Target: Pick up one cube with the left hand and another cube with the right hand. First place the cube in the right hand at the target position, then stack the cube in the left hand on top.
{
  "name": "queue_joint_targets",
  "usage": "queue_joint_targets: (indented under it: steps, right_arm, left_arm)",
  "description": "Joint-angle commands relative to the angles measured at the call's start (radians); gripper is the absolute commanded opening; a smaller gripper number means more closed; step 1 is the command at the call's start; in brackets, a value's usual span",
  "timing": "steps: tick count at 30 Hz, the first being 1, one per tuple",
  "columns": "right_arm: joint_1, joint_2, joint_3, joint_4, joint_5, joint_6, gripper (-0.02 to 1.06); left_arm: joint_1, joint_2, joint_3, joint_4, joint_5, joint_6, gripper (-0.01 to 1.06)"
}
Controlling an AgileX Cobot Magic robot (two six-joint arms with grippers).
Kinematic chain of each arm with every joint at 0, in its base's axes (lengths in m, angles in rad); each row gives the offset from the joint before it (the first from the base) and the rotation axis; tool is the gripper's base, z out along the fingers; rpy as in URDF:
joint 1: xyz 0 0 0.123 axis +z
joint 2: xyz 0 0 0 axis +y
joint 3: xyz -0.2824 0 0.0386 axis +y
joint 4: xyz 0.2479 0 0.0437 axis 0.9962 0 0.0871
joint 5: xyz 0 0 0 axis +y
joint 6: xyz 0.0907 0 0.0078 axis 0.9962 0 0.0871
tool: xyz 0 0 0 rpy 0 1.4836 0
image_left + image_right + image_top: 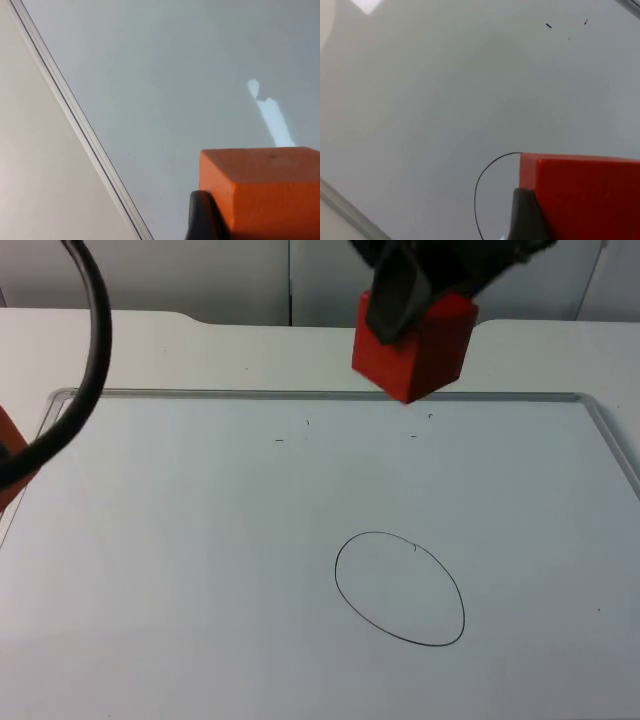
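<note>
Right end effector grips the red cube aloft beyond the drawn circle; left end effector grips the orange cube

The right gripper is seen at the far side of the table in the top view. It is finished in black throughout, and its body is built of angular, dark housings whose detail is lost in shadow. One finger is shaped as a broad, flat blade, matt black with a dull grey sheen on its face. In the right wrist view its fingertip is dark grey-black with a rounded corner. On the left gripper the fingertip is formed alike: smooth, black, rounded, faintly glossed along one edge.
</note>
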Motion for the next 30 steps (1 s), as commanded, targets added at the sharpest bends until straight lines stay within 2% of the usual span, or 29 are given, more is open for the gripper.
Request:
queue_joint_targets:
  steps: [1,4,5,10,23,24,30]
  right_arm:
    - [0.005,0.016,0.070,-0.012,-0.080,0.028,0.00]
    - [0.005,0.017,0.224,-0.017,-0.211,0.071,0.00]
    - [0.005,0.017,0.224,-0.017,-0.211,0.071,0.00]
    - [0.005,0.033,0.365,-0.019,-0.346,0.115,0.00]
    - [0.005,0.144,0.359,-0.070,-0.377,0.192,0.00]
    - [0.006,0.152,0.360,-0.070,-0.402,0.192,0.00]
    - [0.053,0.176,0.360,-0.098,-0.426,0.213,0.00]
  left_arm:
    - [-0.006,-0.006,0.004,0.000,-0.013,0.002,0.19]
    - [-0.006,-0.006,0.004,0.000,-0.021,0.002,0.19]
    - [-0.006,-0.006,0.004,0.000,-0.021,0.002,0.19]
    - [-0.006,-0.006,0.004,-0.003,-0.033,0.002,0.19]
    - [-0.006,-0.006,0.004,-0.003,-0.035,0.002,0.19]
    - [-0.006,-0.006,0.004,-0.003,-0.035,0.002,0.19]
    - [-0.006,-0.006,0.004,-0.001,-0.035,0.002,0.19]
